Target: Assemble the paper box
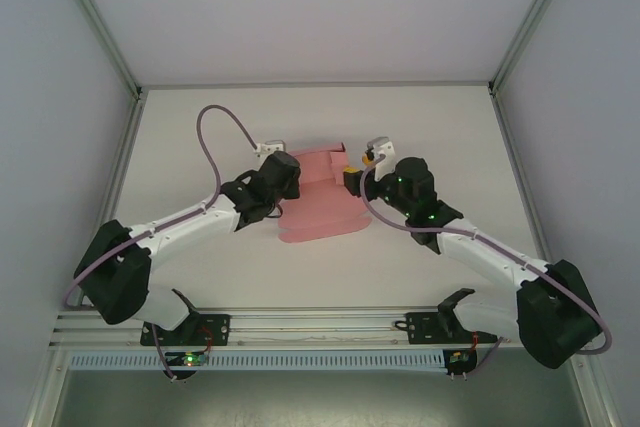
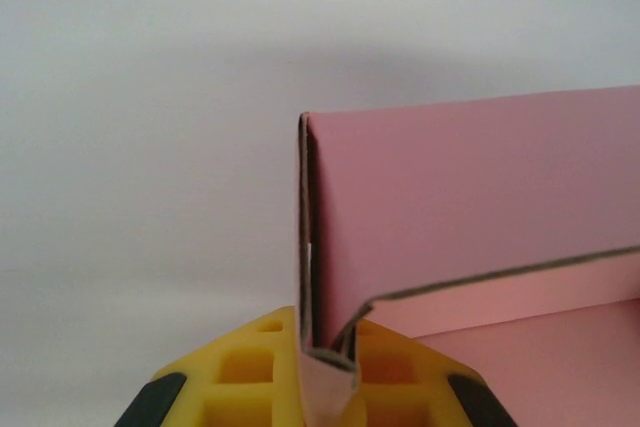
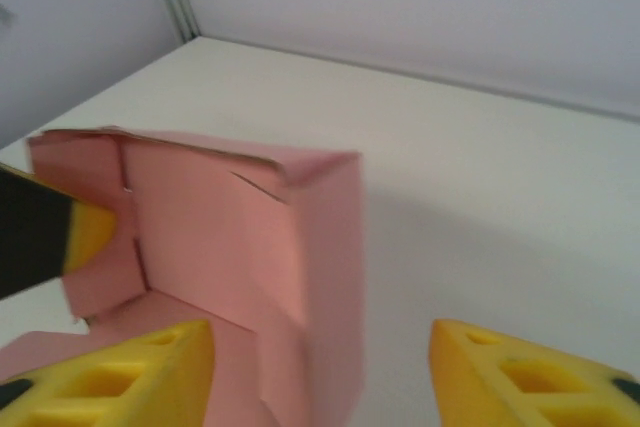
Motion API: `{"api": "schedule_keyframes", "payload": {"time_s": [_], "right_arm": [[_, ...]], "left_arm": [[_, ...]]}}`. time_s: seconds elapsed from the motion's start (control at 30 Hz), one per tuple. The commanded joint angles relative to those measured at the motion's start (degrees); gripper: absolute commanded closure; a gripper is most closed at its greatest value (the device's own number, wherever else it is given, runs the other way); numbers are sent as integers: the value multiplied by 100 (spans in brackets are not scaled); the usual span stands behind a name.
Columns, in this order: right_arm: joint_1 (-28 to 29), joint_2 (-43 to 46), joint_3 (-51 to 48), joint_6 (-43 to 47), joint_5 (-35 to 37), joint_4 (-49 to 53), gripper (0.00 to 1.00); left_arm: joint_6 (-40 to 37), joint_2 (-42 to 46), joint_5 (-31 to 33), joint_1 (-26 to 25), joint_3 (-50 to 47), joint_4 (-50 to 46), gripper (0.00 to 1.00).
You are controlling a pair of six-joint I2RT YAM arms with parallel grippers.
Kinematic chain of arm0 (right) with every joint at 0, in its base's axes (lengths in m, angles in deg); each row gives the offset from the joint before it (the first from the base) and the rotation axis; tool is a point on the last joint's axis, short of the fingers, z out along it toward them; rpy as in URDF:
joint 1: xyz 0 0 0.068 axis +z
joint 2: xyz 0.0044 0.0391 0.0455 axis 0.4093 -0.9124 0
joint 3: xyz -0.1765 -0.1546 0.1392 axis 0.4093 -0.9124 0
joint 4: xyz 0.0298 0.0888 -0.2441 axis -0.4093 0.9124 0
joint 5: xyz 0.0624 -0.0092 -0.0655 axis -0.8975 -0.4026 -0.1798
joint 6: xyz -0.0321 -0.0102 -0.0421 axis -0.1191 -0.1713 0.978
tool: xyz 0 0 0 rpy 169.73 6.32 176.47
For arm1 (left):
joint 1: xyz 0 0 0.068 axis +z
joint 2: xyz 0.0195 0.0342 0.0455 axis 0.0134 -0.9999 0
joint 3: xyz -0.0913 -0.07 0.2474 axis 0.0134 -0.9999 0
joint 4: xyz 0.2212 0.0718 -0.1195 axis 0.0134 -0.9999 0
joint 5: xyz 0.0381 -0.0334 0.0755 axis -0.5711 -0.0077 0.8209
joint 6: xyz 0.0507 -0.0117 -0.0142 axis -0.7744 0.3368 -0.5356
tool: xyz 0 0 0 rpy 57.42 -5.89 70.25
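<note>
Two arms reached up from the bottom of the top view and met around the middle of the white desk (image 1: 430,127).

Left side first: the left claw (image 1: 283,173) was closed on the left end of the paper box (image 1: 318,209). The box was pink card, only half folded up. Its far part stood up between the two claws, and the near part lay flat on the desk, spreading toward the bottom of the frame.

From the left wrist cam, that claw (image 2: 325,372) sat at the bottom centre. Its yellow fingers (image 2: 250,367) pinched a folded corner of the card tight. One pink wall (image 2: 470,217) rose upright from the pinch and ran off the right edge of the frame. A lower flap leaned across in front of it.

Over on the right of the top view, the right claw (image 1: 352,178) sat just beside the box's right end.

On the right wrist cam the box (image 3: 230,237) filled the left half of the frame, walls up and meeting in a corner. A black-and-yellow finger pressed on it at the far left edge. The right claw (image 3: 325,377) was spread wide open and gripped nothing. Its left finger sat low in front of the card, and its right finger (image 3: 520,372) was well clear over bare desk (image 3: 480,167).
</note>
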Motion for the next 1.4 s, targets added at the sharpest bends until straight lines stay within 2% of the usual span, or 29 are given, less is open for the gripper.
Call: {"api": "schedule_keyframes", "payload": {"time_s": [0.0, 0.03, 0.23, 0.5, 0.53, 0.63, 0.77, 0.87, 1.03, 1.17, 1.27, 1.37], "right_arm": [[-60, -133, 165, 278, -469, 640, 46], [-67, -243, 212, 239, -583, 569, 49], [-69, -874, 541, 189, -699, 303, 50], [-120, -1223, 844, 168, -627, 217, 56], [-174, -1271, 885, 171, -612, 240, 59], [-114, -1374, 982, 137, -355, 345, 74], [11, -1523, 982, 84, 616, 294, 93], [185, -1597, 935, 80, 1586, 165, 100], [655, -1775, 992, 105, 3964, 204, 100], [829, -2055, 1328, -246, 6071, 900, 100], [848, -2174, 1384, -180, 7045, 938, 100], [882, -2419, 1593, 62, 7883, 961, 100]], "left_arm": [[-95, 192, -42, 13, -99, 26, 100], [-93, 192, -79, 13, -95, 41, 100], [-146, 132, -212, 15, -53, -3, 100], [-189, 96, -363, 9, -118, -11, 100], [-199, 91, -384, 4, -119, -20, 100], [-188, 78, -413, -2, -128, -50, 100], [-137, 87, -564, -74, -106, -29, 100], [-12, 76, -477, -130, 0, -228, 100], [424, 31, -52, -149, 156, -671, 100], [807, -87, 441, -167, 315, -1227, 100], [1051, -55, 783, -170, 305, -1517, 100], [1153, -18, 868, -169, 283, -1583, 100]]}}
